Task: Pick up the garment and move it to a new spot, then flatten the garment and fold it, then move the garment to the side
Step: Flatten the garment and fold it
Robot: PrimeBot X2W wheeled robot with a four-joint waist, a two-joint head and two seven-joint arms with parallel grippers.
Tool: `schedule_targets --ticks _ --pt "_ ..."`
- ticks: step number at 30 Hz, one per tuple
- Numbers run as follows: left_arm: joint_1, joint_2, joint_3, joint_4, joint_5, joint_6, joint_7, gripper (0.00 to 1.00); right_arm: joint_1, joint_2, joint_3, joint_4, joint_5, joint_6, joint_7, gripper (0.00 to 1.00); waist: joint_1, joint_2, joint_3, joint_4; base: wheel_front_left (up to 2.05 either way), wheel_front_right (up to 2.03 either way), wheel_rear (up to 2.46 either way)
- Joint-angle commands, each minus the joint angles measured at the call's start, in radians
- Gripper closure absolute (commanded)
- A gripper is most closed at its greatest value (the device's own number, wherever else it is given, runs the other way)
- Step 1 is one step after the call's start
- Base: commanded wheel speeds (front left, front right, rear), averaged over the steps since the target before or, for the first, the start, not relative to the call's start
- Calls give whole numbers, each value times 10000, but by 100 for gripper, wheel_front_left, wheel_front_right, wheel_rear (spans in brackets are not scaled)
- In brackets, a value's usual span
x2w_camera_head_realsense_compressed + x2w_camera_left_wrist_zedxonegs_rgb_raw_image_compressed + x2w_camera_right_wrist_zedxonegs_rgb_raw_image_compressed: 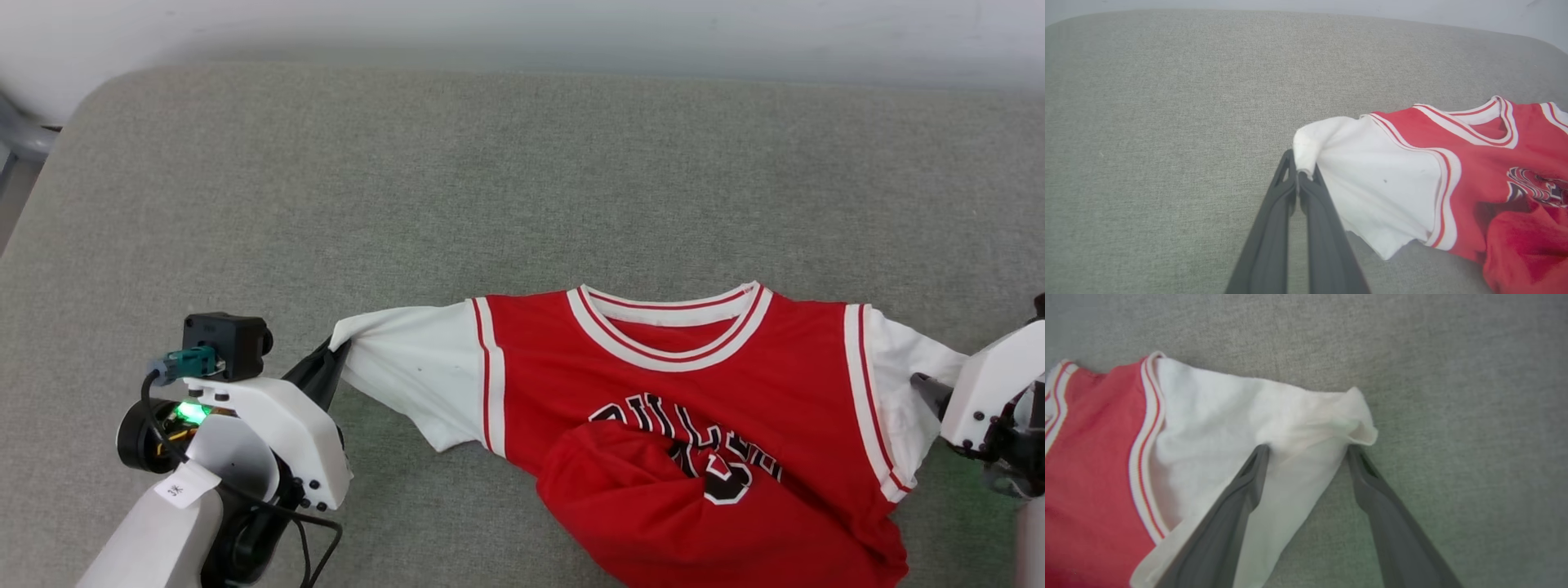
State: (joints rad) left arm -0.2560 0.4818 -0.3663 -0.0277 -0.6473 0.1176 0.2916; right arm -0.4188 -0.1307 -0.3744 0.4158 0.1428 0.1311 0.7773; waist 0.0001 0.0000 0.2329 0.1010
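Observation:
The garment (694, 408) is a red jersey with white sleeves and black lettering. It lies face up on the grey cushion, neckline toward the far side, with its lower hem bunched and folded up over the front. My left gripper (333, 353) is shut on the tip of one white sleeve (1306, 153), pulling it out sideways. My right gripper (1308, 447) stands open, its two fingers spread with the other white sleeve (1298, 416) lying between and under their tips. In the head view that gripper (927, 384) touches the sleeve's edge.
A grey fabric cushion (408, 180) carries everything; a pale wall (522, 33) runs behind its far edge. The cushion's left corner (90, 98) is rounded, with a dark gap beside it. Bare fabric stretches beyond the jersey's neckline.

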Motion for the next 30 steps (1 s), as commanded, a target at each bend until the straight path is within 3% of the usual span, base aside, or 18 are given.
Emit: schedule_targets --ticks 1,3,4,5,6,11,20,30 --pt "-137 -54 4 64 -19 -36 -83 100 -30 20 -14 345 -48 -7 278 0 -1 0 158 132 0 0 0" --pt "-193 -75 -10 172 -39 -91 -152 100 18 122 11 786 -136 -5 815 1 -1 0 203 174 0 0 0" --pt "-213 -94 -13 216 -56 -118 -177 100 57 201 -5 962 -133 -5 1103 54 -1 0 214 183 0 0 0" --pt "-206 -108 -19 278 -74 -137 -202 100 83 263 3 1084 -126 -5 1327 68 -1 0 214 180 0 0 0" --pt "-212 -115 -23 319 -88 -164 -229 100 80 314 32 1130 -63 -4 1443 100 -1 0 207 174 0 0 0" --pt "-181 -109 12 518 -152 -192 -325 100 -89 150 38 988 80 -5 1377 100 -1 0 -29 86 0 0 0" --pt "-921 8 594 746 -172 -90 -918 100 -802 -326 1128 -645 431 -8 -222 100 -1 0 -604 -205 0 0 0" --pt "-3774 -260 1228 2262 -363 -541 -1670 100 -2649 -564 1849 -1848 115 -8 -1278 100 -1 0 -722 -410 0 0 0"
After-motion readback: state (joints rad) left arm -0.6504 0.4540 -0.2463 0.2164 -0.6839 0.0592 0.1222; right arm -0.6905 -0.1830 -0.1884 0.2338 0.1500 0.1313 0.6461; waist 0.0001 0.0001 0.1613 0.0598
